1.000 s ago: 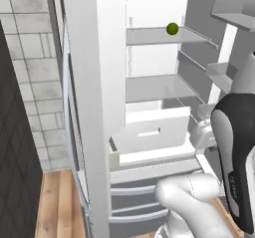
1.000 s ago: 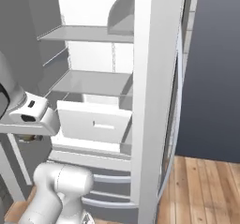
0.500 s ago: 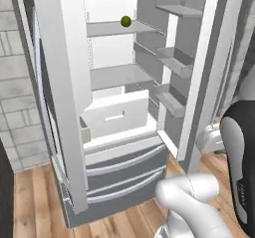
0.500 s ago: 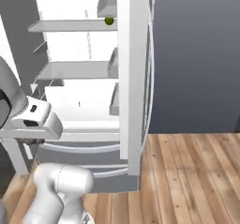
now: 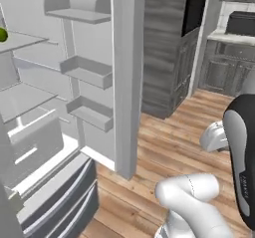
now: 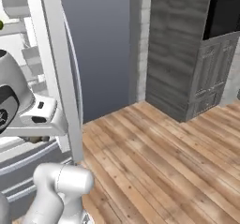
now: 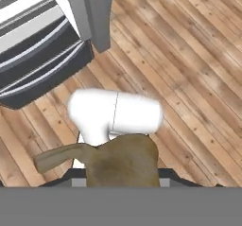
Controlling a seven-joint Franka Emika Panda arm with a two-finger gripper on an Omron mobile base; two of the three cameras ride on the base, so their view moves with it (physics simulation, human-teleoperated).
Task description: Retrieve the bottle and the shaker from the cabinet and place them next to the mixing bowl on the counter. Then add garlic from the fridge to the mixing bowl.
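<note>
A brownish, papery garlic bulb [image 7: 124, 163] with a long stem trailing to one side is seen in the hand view, held close at the bottom of the frame where the finger tips would rise. The hand [image 7: 124, 175] is judged to be clamped on it, and the fingers themselves show on either side of the bulb. Below it lies the wooden floor [image 7: 189, 69], with the fridge's lower drawers [image 7: 38, 64] off to one side.

In the left base view the fridge [image 5: 45, 132] stands open at the left, its door [image 5: 128, 72] edge-on, and a small green fruit [image 5: 3, 34] rests on an upper shelf. Dark cabinets [image 5: 169, 48] stand further right.

The step in hand is judged to be the carrying of the garlic to the mixing bowl. The grip should be kept firm and the arm tucked in, the open door should be given room, and release should be made only once the bulb is directly above the bowl.
</note>
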